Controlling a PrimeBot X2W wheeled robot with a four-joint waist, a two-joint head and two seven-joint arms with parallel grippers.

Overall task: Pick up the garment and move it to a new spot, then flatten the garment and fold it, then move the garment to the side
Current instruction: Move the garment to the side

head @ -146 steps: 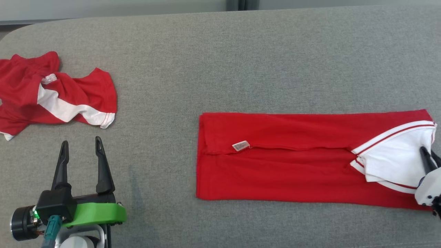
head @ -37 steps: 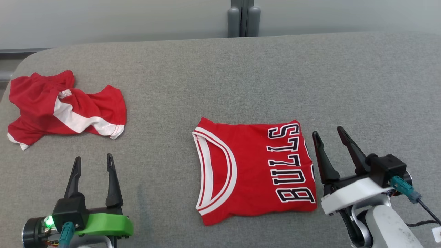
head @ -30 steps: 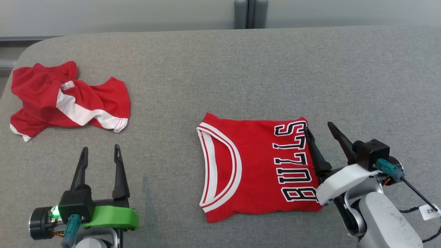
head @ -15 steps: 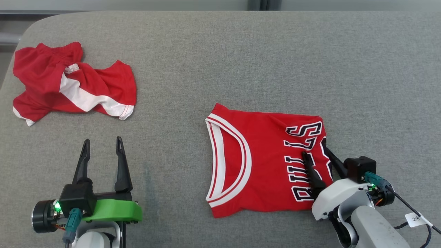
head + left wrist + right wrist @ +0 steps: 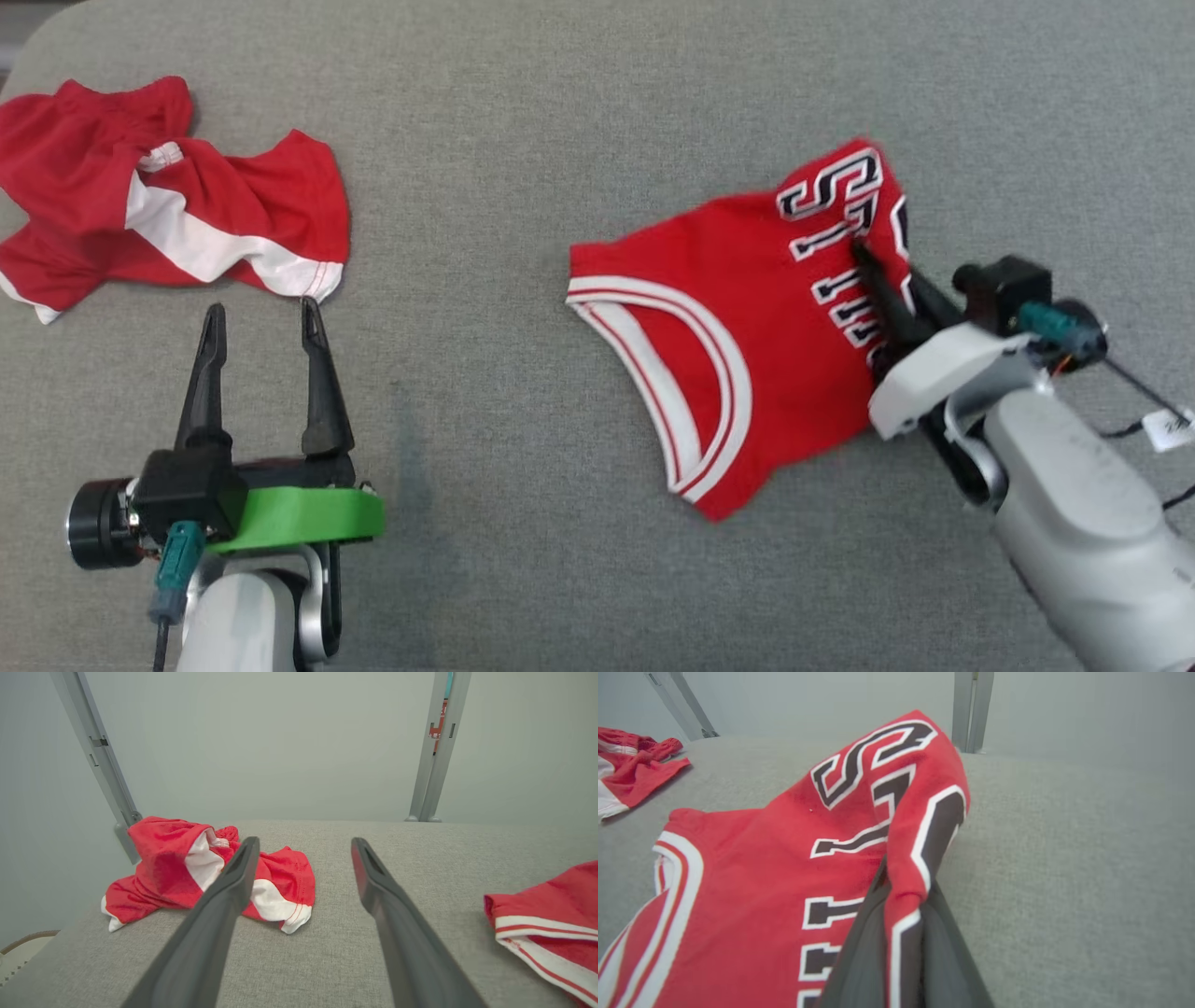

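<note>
So the left tool (image 5: 260, 308), lower left, is spread wide and empty, just parked. The right tool (image 5: 882, 271) at right is pinched on the lettered edge of the folded jersey (image 5: 747, 280), lifting that side off the counter (image 5: 523, 140), probably to drag it aside. Crumpled shorts (image 5: 168, 215) sit upper left.

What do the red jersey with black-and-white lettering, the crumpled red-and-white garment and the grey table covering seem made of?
The red jersey with black-and-white lettering: thin matte knit, probably synthetic; its raised corner droops and creases. The crumpled red-and-white garment: similar light fabric, possibly mesh, bunched in soft wrinkles. The grey table covering: matte woven cloth with speckled weave, maybe padded.
</note>
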